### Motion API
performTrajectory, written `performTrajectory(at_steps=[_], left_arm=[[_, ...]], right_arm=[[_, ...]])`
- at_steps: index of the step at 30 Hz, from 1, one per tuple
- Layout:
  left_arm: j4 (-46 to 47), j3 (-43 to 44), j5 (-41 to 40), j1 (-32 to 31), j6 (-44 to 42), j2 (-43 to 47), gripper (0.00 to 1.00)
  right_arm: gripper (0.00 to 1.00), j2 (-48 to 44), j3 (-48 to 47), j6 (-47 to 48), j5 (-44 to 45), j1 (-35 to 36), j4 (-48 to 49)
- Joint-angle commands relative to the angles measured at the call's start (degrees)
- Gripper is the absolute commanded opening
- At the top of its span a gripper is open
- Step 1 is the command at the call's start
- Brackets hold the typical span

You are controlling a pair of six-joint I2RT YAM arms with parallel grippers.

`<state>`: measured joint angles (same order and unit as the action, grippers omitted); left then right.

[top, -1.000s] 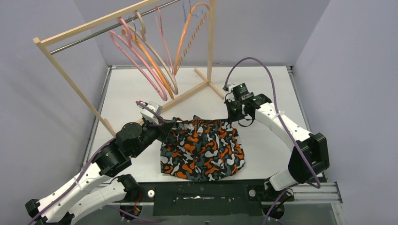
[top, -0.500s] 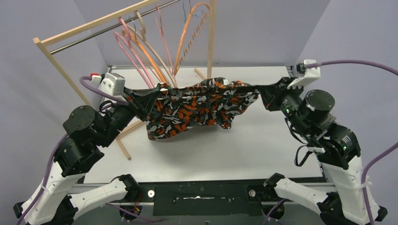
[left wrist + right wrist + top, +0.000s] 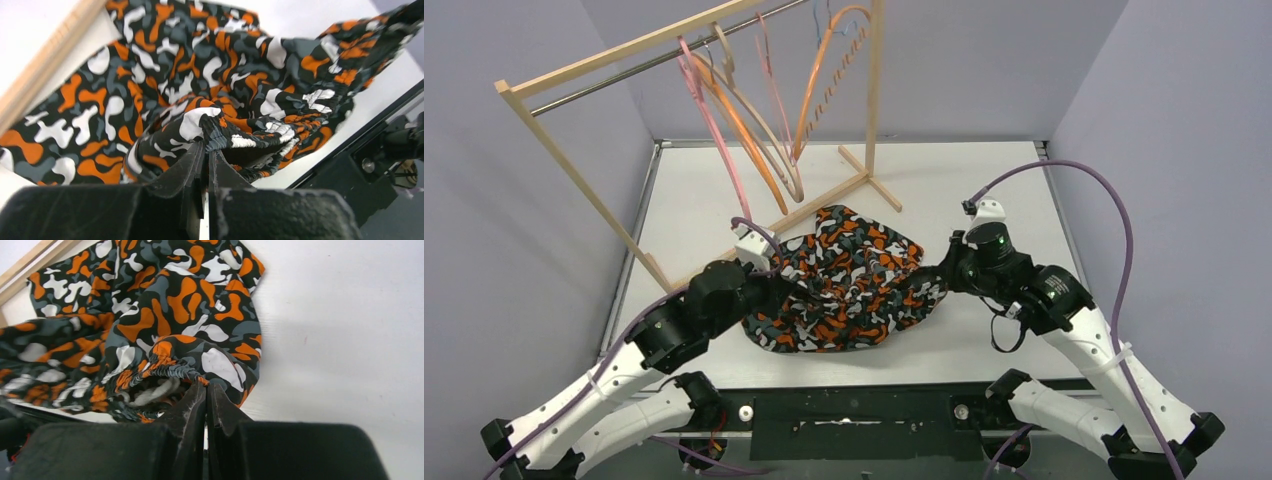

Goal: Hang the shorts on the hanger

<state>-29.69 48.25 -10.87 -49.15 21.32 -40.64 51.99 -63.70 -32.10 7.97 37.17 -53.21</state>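
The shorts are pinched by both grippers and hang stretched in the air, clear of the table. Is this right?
Not hanging: the left gripper and right gripper do pinch the shorts, but they lie bunched on the table, as the top external view shows.

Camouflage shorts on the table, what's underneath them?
The white table shows around the crumpled camouflage fabric shorts, which rest on it. Anything else beneath the heap is covered.
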Motion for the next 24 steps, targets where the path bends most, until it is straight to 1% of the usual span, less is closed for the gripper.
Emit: performTrajectory(at_steps=[1, 4, 5, 7, 11, 17, 21, 24], left_arm=[[8.23, -4.78, 1.75, 0.14, 5.33, 1.85, 0.08], [10.01, -5.8, -1.84, 0.13, 9.57, 2.95, 0.3], [9.79, -5.48, -3.34, 0.13, 10.15, 3.28, 0.34], [8.86, -3.63, -6.23, 0.11, 10.79, 3.84, 0.39], [7.96, 0.52, -11.43, 0.19, 10.91, 5.36, 0.44], [7.78, 6.9, -17.45, 0.16, 10.34, 6.53, 0.45], [7.76, 13.03, -21.61, 0.16, 6.23, 4.59, 0.46], [7.18, 19.41, -25.73, 0.18, 1.54, 0.96, 0.49]], right_arm=[[0.0, -1.08, 1.26, -1.87, -4.16, -0.17, 9.57], [0.0, -0.27, 2.32, -3.28, -7.11, -0.17, 13.63], [0.0, -0.12, 2.76, -3.74, -7.77, -0.21, 14.84], [0.0, 0.38, 3.86, -4.23, -8.79, -0.21, 16.69], [0.0, 2.2, 4.95, -4.39, -9.4, -0.15, 17.81], [0.0, 3.26, 5.43, -4.03, -8.8, -0.08, 17.7], [0.0, 3.19, 5.61, -4.03, -8.33, -0.08, 17.5], [0.0, 3.27, 5.61, -3.88, -8.24, -0.09, 17.06]])
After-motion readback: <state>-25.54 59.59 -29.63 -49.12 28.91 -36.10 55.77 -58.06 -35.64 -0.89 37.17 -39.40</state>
